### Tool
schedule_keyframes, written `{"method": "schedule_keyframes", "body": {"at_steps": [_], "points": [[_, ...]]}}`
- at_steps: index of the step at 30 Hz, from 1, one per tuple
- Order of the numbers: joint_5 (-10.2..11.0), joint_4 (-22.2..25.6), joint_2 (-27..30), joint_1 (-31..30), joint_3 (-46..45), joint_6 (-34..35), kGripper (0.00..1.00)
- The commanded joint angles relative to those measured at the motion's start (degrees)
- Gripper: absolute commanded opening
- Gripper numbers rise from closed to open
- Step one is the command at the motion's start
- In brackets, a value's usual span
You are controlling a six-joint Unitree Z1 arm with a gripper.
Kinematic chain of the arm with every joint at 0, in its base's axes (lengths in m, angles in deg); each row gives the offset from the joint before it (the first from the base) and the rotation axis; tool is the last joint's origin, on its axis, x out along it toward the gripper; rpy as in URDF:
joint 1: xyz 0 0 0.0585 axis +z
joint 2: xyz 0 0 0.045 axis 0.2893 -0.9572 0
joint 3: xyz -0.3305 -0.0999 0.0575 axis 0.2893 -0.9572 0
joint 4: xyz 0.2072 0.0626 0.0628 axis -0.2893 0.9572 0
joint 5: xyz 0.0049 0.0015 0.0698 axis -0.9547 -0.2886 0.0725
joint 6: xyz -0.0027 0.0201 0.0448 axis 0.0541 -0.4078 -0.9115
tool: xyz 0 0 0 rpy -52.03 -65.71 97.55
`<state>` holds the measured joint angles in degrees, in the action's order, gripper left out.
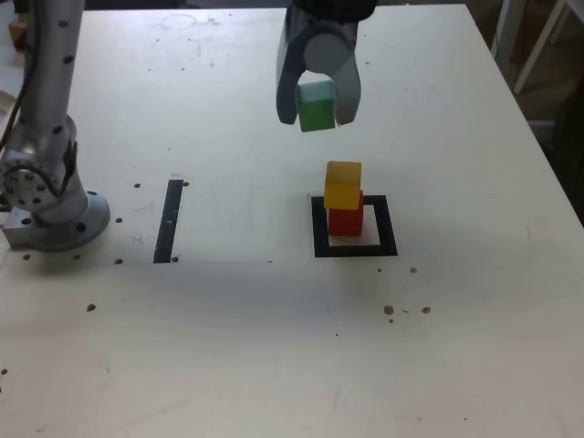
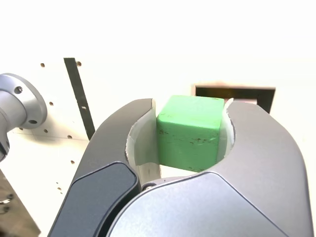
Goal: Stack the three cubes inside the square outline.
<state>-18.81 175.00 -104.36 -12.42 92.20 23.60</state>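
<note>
My gripper [image 1: 318, 102] is closed on the matte green cube [image 1: 317, 107], high above the square outline [image 1: 354, 227]. Inside the outline, the yellow cube [image 1: 343, 184] sits on the red cube [image 1: 345, 219], hiding its top.

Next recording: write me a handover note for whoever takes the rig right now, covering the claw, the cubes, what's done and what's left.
Claw: shut on the green cube, held in the air above the table, up and toward the exterior view's left of the stack.
Red cube: sits inside the square outline.
Yellow cube: on top of the red cube, slightly offset.
Done: two cubes stacked.
Left: bring the green cube over the stack, set it on the yellow cube, release.
</note>
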Motion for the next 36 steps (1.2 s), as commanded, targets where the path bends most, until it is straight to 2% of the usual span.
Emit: {"method": "schedule_keyframes", "body": {"at_steps": [1,11,27,29,34,36], "points": [[-0.4,0.7,-0.9,-1.3,0.9,0.0,0.26],[-1.4,0.9,-3.4,-6.5,3.5,1.7,0.26],[-2.4,0.7,-5.3,-7.7,4.1,2.1,0.26],[-2.3,0.5,-5.4,-7.8,4.0,2.1,0.37],[-2.1,0.1,-5.3,-7.9,3.8,2.1,0.9],[-2.1,0.1,-5.3,-7.9,3.7,2.1,0.99]]}}
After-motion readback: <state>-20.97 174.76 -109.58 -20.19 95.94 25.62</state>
